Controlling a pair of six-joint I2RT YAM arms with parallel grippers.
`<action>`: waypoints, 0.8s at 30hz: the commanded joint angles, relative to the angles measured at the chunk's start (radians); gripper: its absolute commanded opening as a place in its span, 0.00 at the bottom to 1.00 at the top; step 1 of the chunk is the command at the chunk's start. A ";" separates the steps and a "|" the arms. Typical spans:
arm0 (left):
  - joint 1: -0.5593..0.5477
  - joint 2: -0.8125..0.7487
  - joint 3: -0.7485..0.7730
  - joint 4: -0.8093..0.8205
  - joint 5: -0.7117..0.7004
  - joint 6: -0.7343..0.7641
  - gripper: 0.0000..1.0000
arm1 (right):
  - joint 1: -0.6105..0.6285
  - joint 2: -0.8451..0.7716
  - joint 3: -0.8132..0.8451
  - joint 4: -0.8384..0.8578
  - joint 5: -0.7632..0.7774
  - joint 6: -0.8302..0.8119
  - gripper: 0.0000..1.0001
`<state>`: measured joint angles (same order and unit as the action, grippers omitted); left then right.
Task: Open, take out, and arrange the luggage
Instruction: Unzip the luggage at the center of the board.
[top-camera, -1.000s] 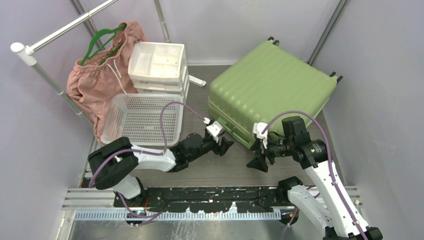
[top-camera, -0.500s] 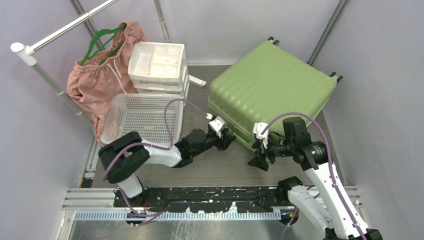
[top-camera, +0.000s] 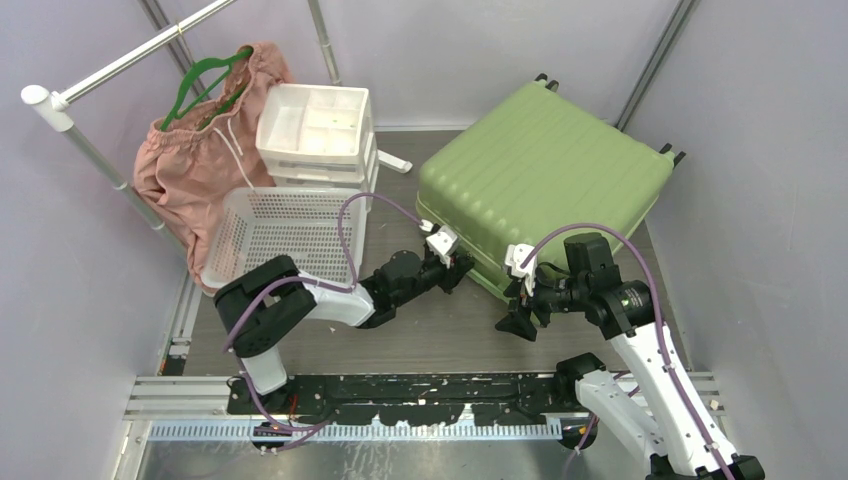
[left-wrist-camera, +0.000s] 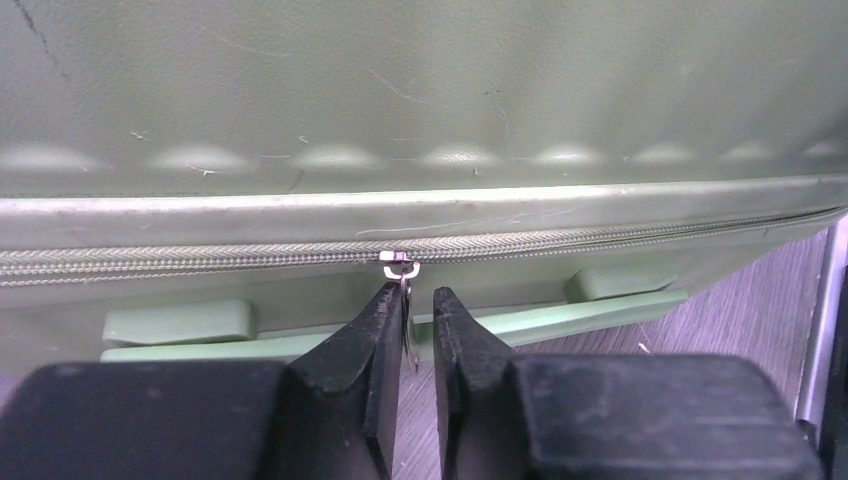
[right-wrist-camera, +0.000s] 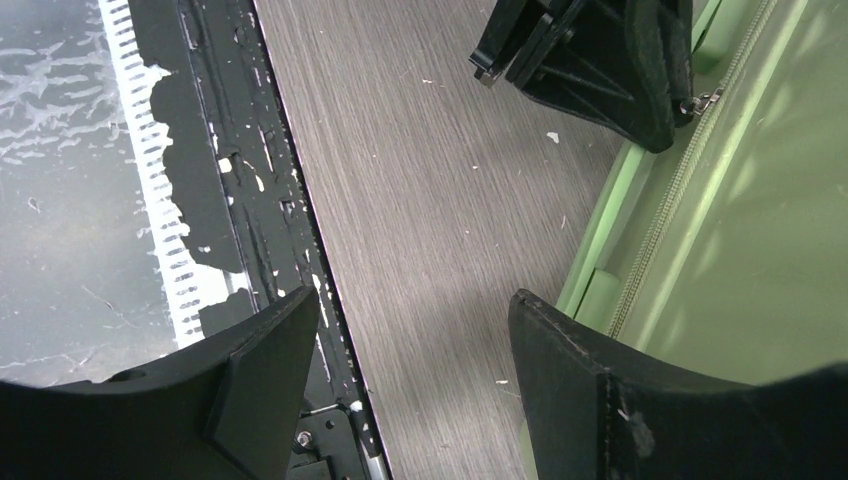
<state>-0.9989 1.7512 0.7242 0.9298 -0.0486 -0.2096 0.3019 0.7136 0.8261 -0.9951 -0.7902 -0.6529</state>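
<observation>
The luggage (top-camera: 540, 165) lies flat on its shell at the far right of the table, lid down and shut, its near side turned toward my arms. That is why I come in low and level: the zipper (left-wrist-camera: 200, 258) runs along that side, closed for all of its length in my left wrist view, and it has to be run round before the lid can lift. The zipper pull (left-wrist-camera: 401, 266) hangs straight down from the seam, so I set my left gripper (left-wrist-camera: 413, 296) with its jaws upright on either side of it.

Those jaws are drawn in to a narrow slit. The tab hangs inside the slit, against the inner face of one finger, with a sliver of gap on the other side, so I judge it bracketed but not yet clamped.

My right gripper (right-wrist-camera: 410, 305) hangs just beside the same edge, further right, over bare table — spread wide, holding nothing and touching nothing. I judge it waits there to steady the shell or lift the lid.
</observation>
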 joint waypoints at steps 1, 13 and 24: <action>0.012 0.004 0.045 0.050 0.005 -0.003 0.07 | 0.008 -0.003 0.018 0.030 -0.002 -0.008 0.74; 0.048 -0.076 0.041 -0.083 -0.062 -0.070 0.00 | 0.014 0.022 0.023 0.036 0.023 -0.001 0.75; 0.129 -0.155 -0.031 -0.125 -0.069 -0.111 0.00 | 0.045 0.047 0.012 0.083 0.029 0.016 0.74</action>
<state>-0.9279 1.6615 0.7136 0.7948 -0.0696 -0.3042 0.3244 0.7464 0.8257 -0.9829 -0.7593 -0.6514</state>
